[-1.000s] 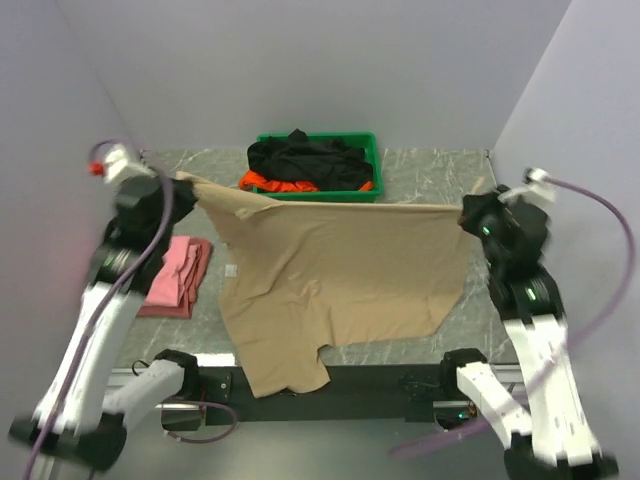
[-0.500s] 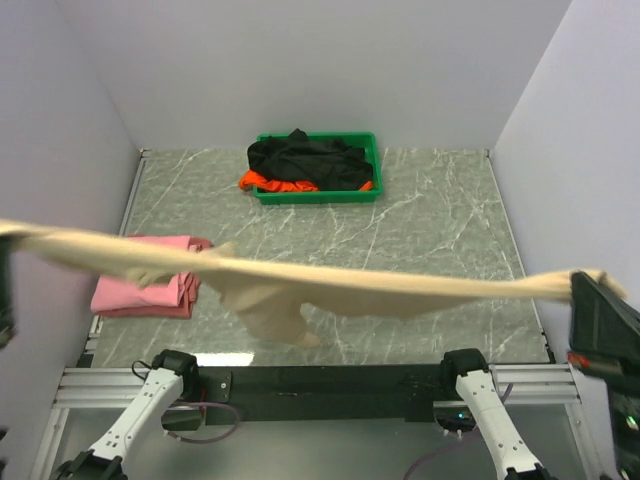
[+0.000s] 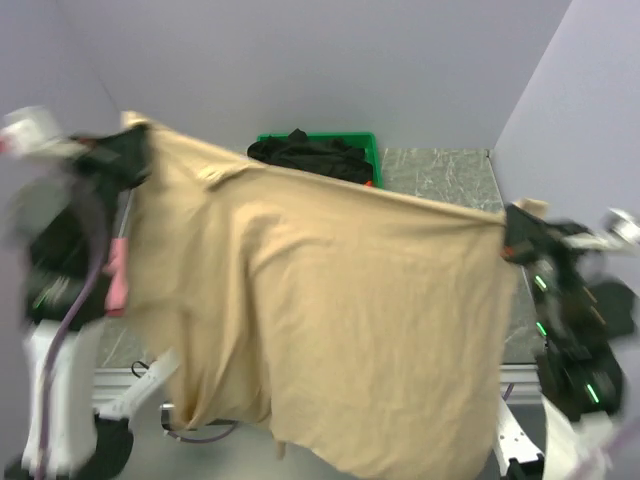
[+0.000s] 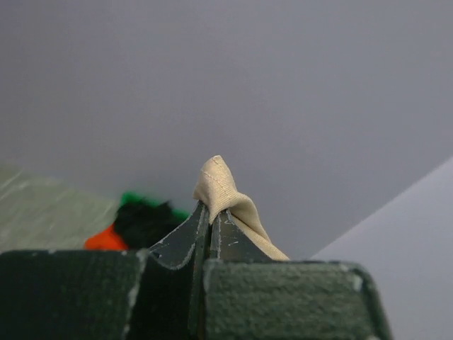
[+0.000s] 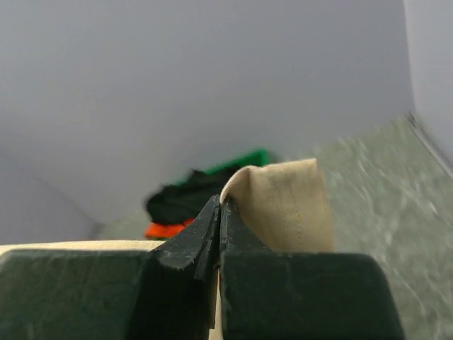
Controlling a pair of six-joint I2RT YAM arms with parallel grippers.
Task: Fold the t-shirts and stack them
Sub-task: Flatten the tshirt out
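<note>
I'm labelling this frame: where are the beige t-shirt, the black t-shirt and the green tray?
beige t-shirt (image 3: 350,300), top view, middle of the hanging cloth.
black t-shirt (image 3: 318,153), top view, crumpled middle.
green tray (image 3: 352,137), top view, far rim.

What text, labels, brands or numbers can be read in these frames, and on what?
None readable in any view.
beige t-shirt, pinched by the left gripper and right gripper: plain fabric, no print or tag showing.
black t-shirt and green tray: no lettering visible.
right arm: green lights only; it is motion-blurred, so any marking is illegible.
</note>
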